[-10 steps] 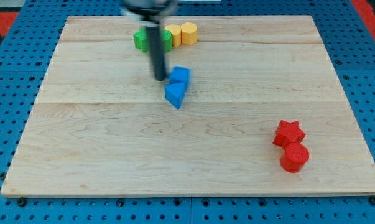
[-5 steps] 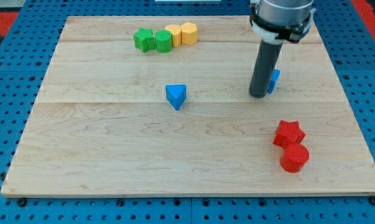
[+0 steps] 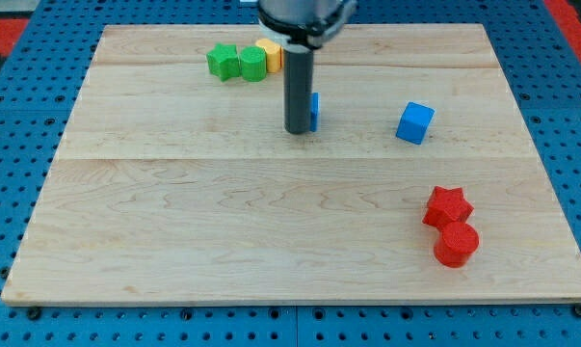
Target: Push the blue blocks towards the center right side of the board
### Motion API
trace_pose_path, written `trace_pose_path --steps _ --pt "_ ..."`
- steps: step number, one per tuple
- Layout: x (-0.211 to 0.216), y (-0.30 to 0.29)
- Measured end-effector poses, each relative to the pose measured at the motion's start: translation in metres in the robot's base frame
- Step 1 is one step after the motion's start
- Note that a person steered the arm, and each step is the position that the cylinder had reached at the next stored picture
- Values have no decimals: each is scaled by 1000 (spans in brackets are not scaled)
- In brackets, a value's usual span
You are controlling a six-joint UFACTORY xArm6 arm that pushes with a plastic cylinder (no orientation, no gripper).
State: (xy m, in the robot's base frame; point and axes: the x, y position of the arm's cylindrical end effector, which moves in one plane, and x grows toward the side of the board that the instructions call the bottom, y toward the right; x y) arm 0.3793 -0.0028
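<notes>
A blue cube lies right of the board's middle, toward the right side. A second blue block, the triangular one, is mostly hidden behind my rod; only a sliver shows at the rod's right edge. My tip rests on the board just left of and touching that block, a little above the board's middle. The blue cube is well to the right of my tip.
A green star, a green block and a yellow block sit in a row at the top, partly behind my rod. A red star and a red cylinder lie at the lower right.
My rod has moved left from the blue cube to the blue triangular block. That block has shifted up and right from its earlier spot. The cube stays where it was left.
</notes>
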Motion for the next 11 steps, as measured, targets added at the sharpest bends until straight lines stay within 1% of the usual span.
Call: trace_pose_path --steps 1,2,3,4,5,6,7,8,9,10,11 --pt "-13 -45" --pt "-17 -19" --pt "-31 12" --pt "-52 24" --pt "-22 64" --pt "-7 63" --pt "16 21" --pt "19 61" --pt "29 89" --pt "53 109" --pt "149 65"
